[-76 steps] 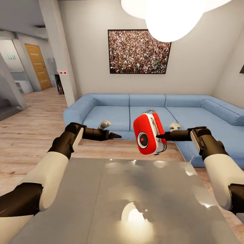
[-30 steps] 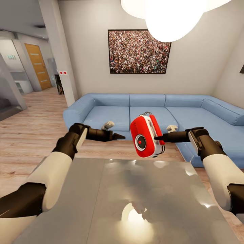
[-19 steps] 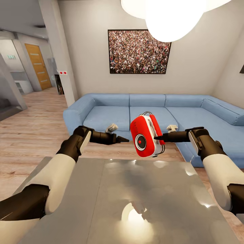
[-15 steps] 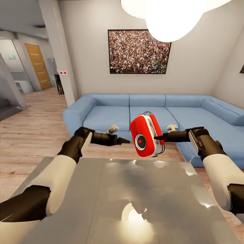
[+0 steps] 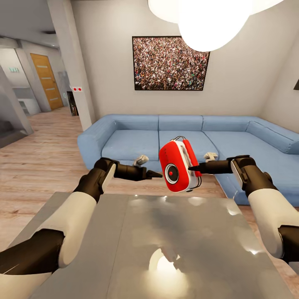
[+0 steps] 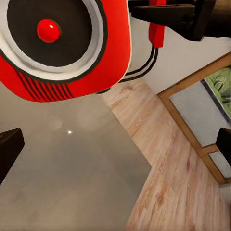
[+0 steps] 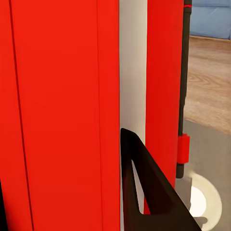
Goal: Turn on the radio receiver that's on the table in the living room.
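Note:
The radio receiver [image 5: 178, 166], red with white trim, hangs tilted in the air above the far edge of the grey table [image 5: 174, 249]. My right gripper [image 5: 194, 167] is shut on its right side. The dial's centre [image 6: 48, 30] is red. My left gripper [image 5: 154, 173] is open just left of the radio, its tip close to the red face but apart from it. In the left wrist view the dark fingertips [image 6: 9, 149] stand wide apart below the dial. In the right wrist view a dark finger [image 7: 144, 192] presses on the radio's body [image 7: 62, 110].
The blue L-shaped sofa [image 5: 137, 141] runs behind the table, with the framed crowd picture [image 5: 170, 63] above it. A white pendant lamp [image 5: 207, 20] hangs overhead. Wood floor [image 5: 37, 158] stretches left to a hallway and an orange door [image 5: 46, 81].
My left arm has reached to the right, bringing its open gripper close to the radio's face. The radio shifted slightly left and down in my right gripper.

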Controlling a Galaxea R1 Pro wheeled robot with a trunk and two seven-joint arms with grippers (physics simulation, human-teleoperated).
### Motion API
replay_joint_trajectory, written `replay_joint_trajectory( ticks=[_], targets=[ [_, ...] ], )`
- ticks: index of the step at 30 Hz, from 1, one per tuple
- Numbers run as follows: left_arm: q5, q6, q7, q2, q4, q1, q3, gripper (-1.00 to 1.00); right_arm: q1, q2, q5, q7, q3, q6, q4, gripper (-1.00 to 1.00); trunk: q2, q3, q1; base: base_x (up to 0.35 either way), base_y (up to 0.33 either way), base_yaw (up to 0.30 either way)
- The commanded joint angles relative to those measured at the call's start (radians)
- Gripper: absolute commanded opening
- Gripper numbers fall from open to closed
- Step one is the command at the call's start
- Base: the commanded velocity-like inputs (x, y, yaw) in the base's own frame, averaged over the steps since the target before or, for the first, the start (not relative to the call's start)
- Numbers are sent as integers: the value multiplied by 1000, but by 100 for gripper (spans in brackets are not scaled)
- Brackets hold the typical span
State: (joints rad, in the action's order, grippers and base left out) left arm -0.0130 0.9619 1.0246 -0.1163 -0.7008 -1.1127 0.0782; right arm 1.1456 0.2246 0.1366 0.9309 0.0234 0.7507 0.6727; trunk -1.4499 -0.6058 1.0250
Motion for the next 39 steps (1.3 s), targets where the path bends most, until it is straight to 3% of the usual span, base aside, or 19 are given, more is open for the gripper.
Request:
replay_joint_trajectory(
  ticks=[1,14,39],
  targets=[
    [0,0,0,-1,0,0,0,100,0,-3,-9,0,1,3,1,-100,0,0,0,0,0,0],
    [-1,1,0,-9,-25,1,-2,100,0,-22,-10,1,0,3,1,-100,0,0,0,0,0,0],
    [1,3,0,-3,-55,1,-6,100,0,-22,-11,51,-2,1,-14,-100,0,0,0,0,0,0]
  ],
)
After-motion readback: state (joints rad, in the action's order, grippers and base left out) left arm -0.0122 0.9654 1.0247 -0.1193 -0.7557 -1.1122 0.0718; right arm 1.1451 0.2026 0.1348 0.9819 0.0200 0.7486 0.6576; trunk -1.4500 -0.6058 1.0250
